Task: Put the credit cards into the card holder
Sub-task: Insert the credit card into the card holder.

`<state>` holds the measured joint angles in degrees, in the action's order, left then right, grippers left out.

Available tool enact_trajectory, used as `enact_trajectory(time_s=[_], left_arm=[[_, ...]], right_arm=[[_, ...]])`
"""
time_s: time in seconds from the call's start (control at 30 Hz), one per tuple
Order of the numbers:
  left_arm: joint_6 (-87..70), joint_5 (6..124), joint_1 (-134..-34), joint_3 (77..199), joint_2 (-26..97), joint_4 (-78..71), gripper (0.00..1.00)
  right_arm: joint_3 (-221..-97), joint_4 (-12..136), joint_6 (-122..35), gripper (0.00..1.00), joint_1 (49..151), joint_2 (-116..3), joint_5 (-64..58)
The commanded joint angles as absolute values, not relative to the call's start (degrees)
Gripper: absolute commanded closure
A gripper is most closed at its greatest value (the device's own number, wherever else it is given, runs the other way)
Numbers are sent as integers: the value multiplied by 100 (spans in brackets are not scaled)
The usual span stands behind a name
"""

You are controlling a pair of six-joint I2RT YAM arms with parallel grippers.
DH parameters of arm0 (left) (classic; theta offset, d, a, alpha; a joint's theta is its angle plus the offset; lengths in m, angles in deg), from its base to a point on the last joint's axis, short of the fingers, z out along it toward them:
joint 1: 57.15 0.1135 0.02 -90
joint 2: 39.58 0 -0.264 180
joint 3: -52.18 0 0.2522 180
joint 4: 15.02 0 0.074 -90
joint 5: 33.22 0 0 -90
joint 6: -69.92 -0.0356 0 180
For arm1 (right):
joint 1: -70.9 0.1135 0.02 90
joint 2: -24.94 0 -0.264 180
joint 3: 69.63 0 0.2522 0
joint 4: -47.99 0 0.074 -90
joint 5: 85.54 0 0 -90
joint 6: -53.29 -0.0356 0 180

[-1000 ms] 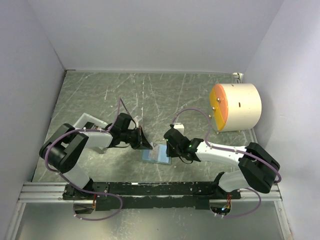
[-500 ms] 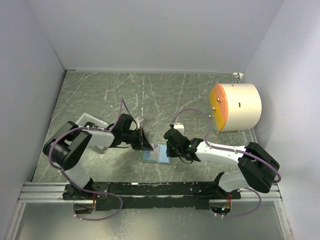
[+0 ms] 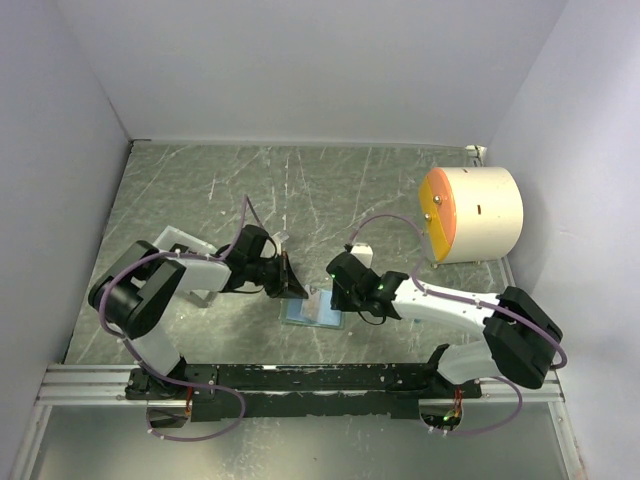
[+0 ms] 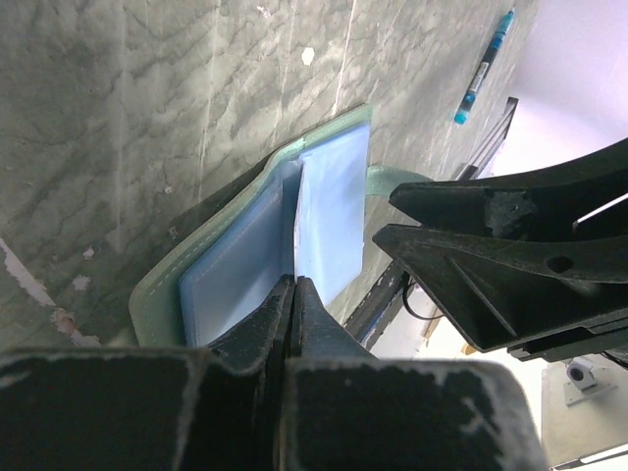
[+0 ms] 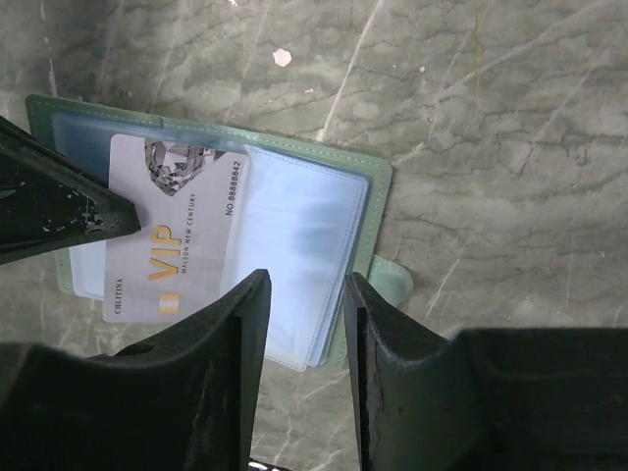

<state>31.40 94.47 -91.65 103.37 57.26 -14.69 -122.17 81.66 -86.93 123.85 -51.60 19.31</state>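
Top external view: nearest is the black mounting rail [image 3: 320, 378]. Just beyond it the open sage-green folding card holder w/ light-blue plastic sleeves [image 5: 378, 182] lies flat on the grey marbled table [image 5: 491, 98], btwn the two tools. Left tool [image 4: 294, 285] is clenched, tips together on the edge of the VIP card, pinching it. Right tool [image 5: 302, 283] is released, jaws spread just above the holder's right half. A pale credit card w/ gold "VIP" lettering [image 5: 172, 235] is held at the left half, left fingertip [image 5: 59, 211] at its edge; in the sleeve or on it, can't tell. Vs 1 s ago the holder hasn't shifted and both wrists only nudged, so prob. fine seating, not transit. Room: open table on the far side. Shallow white tray [image 3: 168, 240] sits under the left forearm. White drum w/ orange face [image 3: 480, 212] stands far right, well apart. Walls are close on both sides.
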Motion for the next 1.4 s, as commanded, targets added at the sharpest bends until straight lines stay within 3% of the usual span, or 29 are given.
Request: enact_trajectory(time_s=[0.0,0.37,1.37], left_arm=[[3288,9486,-9247,10266,5823,-1740,93],[3509,9439,-9299,10026,5860,-2130,93],[4028,9299,-9406,9714,5770,-2873,93]], right_arm=[[-12262,8339,-9006,63,12384,-5249,1956],[-12129,8313,-9067,64,12383,-5522,2047],[-11853,8084,-8470,82,12388,-5669,2438]])
